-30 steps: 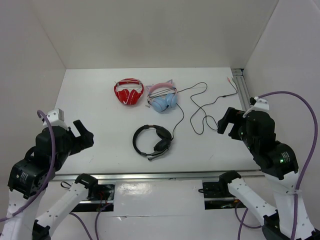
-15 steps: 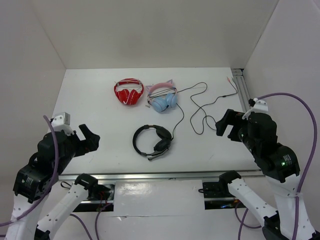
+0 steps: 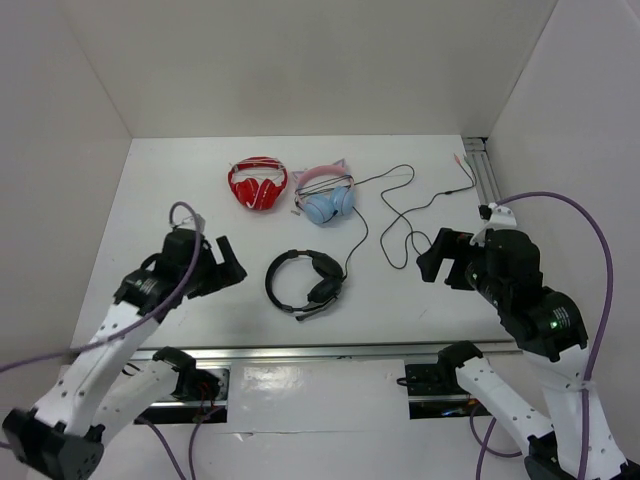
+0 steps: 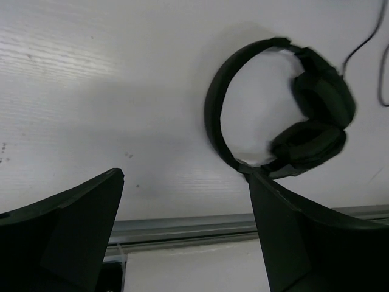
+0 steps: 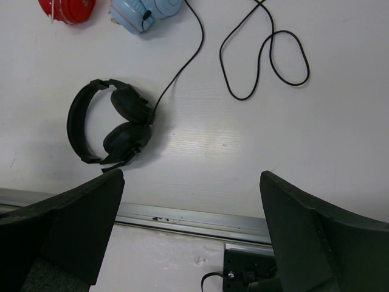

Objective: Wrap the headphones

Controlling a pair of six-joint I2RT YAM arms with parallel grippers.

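All-black over-ear headphones with thin headband (image 3: 305,282) lie flat, just nearer than light blue cat-ear headphones (image 3: 327,200). Their thin black cable (image 3: 365,230) loops right of blue pair. Left gripper (image 3: 228,262) sits near-left of blue pair, right gripper (image 3: 428,258) near-right. Both jaws spread wide, empty. Grip headband with left, gather cable with right.

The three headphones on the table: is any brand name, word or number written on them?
No text can be read. The black headphones, the red headphones and the blue-and-pink headphones show no legible brand, label or number in any view; any marking is too small to tell.
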